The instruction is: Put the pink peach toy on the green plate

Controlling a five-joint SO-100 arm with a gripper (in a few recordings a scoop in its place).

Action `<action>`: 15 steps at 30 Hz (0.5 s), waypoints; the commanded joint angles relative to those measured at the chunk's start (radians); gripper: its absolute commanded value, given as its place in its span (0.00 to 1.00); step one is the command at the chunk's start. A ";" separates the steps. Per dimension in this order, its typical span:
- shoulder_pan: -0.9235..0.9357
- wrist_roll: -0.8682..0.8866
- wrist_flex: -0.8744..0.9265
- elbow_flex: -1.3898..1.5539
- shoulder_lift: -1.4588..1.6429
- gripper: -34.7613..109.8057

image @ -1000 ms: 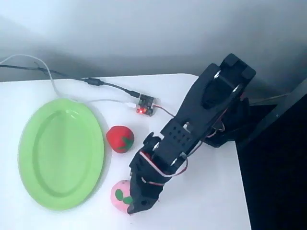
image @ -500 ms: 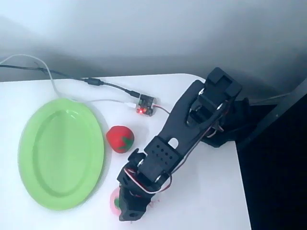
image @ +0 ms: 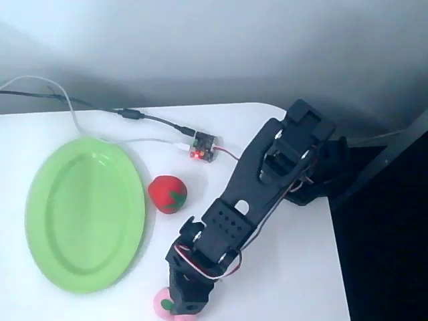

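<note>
Jaws hidden under the black gripper [image: 184, 304] body in the overhead view; cannot tell whether spread or pinching. Poised directly over the pink peach toy [image: 162, 305], which peeks out at the lower edge of the tabletop [image: 281, 281], partly covered by the gripper. Not yet lifted, as far as can be judged. Green plate [image: 83, 214] lying bare to the left, near the peach but apart from it. Red strawberry-like toy [image: 167, 194] resting just beside the plate's right rim, untouched. Left to do, by the look of it: securing the grip, lifting, carrying left over the rim, releasing onto the plate.
</note>
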 commanded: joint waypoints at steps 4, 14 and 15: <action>0.118 -0.166 0.061 -0.037 0.193 0.24; 0.471 -0.601 0.084 -0.261 0.104 0.24; 0.486 -0.623 0.089 -0.272 0.084 0.24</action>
